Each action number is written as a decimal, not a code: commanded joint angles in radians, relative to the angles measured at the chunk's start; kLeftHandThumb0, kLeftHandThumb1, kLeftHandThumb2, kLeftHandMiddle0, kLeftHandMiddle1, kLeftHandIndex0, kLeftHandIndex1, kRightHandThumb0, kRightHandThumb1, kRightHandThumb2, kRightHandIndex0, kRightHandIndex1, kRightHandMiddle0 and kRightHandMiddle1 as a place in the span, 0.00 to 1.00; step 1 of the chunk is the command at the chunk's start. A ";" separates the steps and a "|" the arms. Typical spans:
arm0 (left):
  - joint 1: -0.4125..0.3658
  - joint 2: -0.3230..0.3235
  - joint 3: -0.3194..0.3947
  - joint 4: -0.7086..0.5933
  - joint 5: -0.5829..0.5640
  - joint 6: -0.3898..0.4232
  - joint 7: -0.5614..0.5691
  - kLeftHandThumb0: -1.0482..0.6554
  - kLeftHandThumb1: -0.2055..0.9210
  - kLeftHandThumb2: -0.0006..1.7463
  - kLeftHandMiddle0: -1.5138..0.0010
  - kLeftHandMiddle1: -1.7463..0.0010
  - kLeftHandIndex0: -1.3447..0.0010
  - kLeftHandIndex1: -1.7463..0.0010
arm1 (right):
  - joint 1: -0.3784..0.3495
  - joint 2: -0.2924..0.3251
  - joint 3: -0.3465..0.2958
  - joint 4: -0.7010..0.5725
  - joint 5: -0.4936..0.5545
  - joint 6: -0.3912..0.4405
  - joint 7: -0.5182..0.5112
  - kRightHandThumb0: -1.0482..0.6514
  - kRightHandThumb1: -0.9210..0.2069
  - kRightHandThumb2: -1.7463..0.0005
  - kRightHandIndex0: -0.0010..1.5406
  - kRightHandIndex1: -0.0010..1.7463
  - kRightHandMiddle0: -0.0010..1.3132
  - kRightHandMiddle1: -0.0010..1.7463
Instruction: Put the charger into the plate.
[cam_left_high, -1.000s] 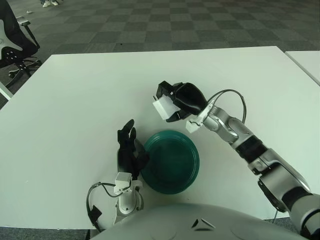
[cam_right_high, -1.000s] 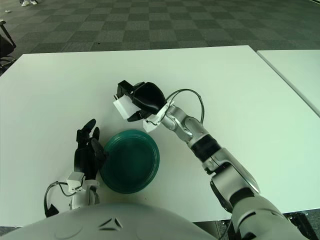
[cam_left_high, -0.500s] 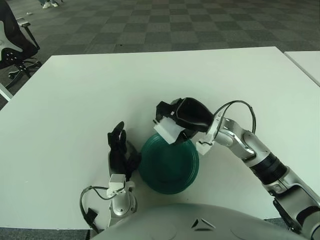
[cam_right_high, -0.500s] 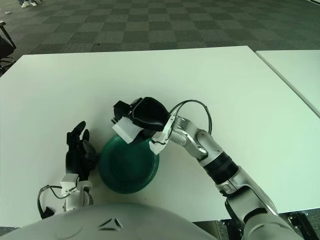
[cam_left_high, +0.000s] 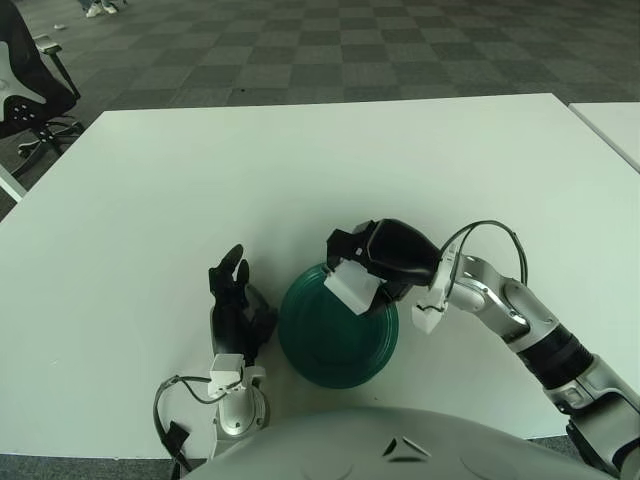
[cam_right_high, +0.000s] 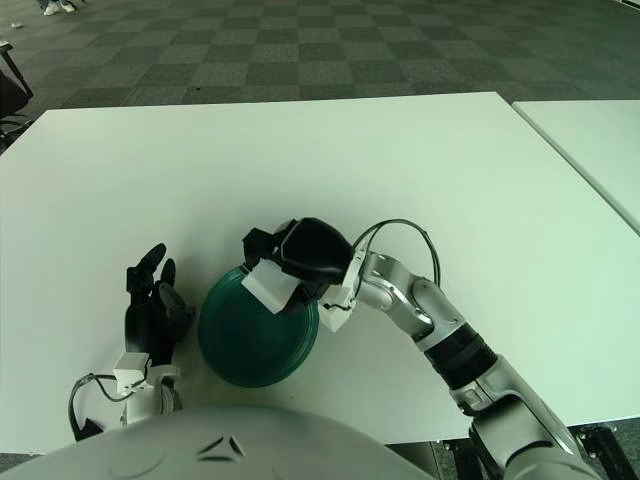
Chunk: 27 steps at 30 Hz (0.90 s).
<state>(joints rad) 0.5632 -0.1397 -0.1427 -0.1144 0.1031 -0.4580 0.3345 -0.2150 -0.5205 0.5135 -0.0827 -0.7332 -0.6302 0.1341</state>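
Note:
A dark green plate (cam_left_high: 335, 340) lies on the white table near its front edge. My right hand (cam_left_high: 385, 258) is shut on a white block charger (cam_left_high: 351, 287) and holds it just above the plate's far right part. The charger also shows in the right eye view (cam_right_high: 272, 287). My left hand (cam_left_high: 232, 305) is held level just left of the plate with its fingers spread and holds nothing.
The white table (cam_left_high: 200, 190) stretches wide to the back and both sides. A second white table (cam_left_high: 615, 120) stands at the far right. A black office chair (cam_left_high: 25, 90) stands on the checkered carpet at the far left.
My right hand has carried the charger toward me and down, from beyond the plate to just above it. My left hand has shifted a little to the left.

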 joint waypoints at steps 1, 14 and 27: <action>0.012 -0.012 0.011 0.011 -0.004 -0.007 -0.008 0.12 1.00 0.57 0.74 0.99 0.97 0.47 | -0.019 0.008 -0.009 0.013 -0.022 -0.018 -0.008 0.38 0.25 0.48 0.53 1.00 0.29 1.00; 0.040 -0.008 0.000 -0.036 0.014 -0.002 -0.020 0.11 1.00 0.58 0.76 1.00 1.00 0.51 | -0.004 0.032 0.044 0.062 -0.170 -0.053 -0.052 0.38 0.28 0.45 0.54 1.00 0.30 1.00; 0.058 -0.018 -0.022 -0.098 0.016 0.047 -0.021 0.12 1.00 0.59 0.78 1.00 1.00 0.58 | -0.004 0.065 0.100 0.051 -0.224 -0.075 -0.052 0.37 0.33 0.41 0.57 1.00 0.34 1.00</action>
<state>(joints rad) 0.6027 -0.1368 -0.1592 -0.1960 0.1061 -0.4292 0.3161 -0.1981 -0.4664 0.6008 -0.0283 -0.9353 -0.7035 0.0754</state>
